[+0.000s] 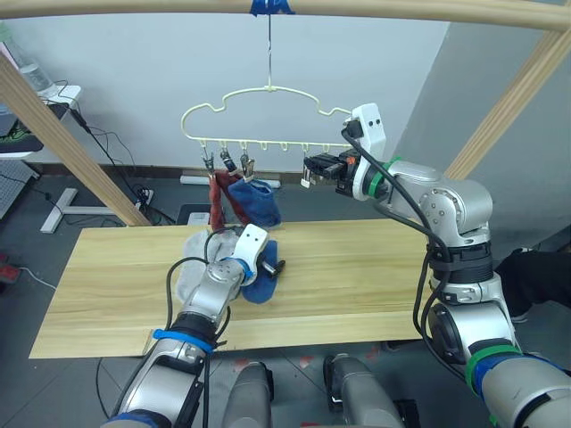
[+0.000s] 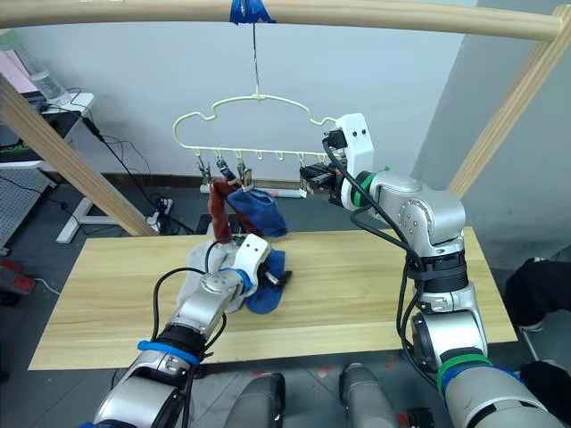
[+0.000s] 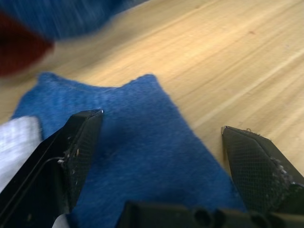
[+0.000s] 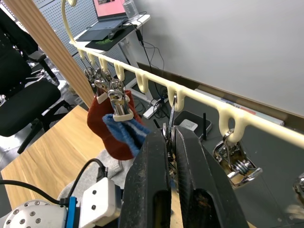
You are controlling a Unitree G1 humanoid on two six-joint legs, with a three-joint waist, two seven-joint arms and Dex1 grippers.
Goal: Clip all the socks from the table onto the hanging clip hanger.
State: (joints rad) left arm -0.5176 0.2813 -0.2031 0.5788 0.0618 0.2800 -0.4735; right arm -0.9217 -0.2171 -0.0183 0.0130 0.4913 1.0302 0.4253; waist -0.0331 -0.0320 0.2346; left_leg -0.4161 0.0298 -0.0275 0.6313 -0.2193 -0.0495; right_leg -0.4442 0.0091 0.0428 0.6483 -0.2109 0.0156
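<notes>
The pale clip hanger (image 1: pixel 285 143) hangs over the far edge of the table (image 1: pixel 375 276). A rust red sock (image 1: pixel 217 201) and a blue sock (image 1: pixel 259 203) hang from clips at the hanger's left end. Another blue sock (image 3: pixel 142 142) lies on the table next to light grey socks (image 1: pixel 192 267). My left gripper (image 3: pixel 161 121) is open, low over this blue sock with one finger on each side of it. My right gripper (image 4: pixel 170 130) is raised to the hanger's bar and shut on a metal clip (image 4: pixel 172 114) right of the middle.
A round wooden pole frame (image 1: pixel 107 7) carries the hanger, with slanted poles at the left (image 1: pixel 62 143) and right (image 1: pixel 508 107). Free clips (image 4: pixel 235 156) hang to the right of the held one. Cables and a desk (image 1: pixel 53 94) stand beyond the table's left end.
</notes>
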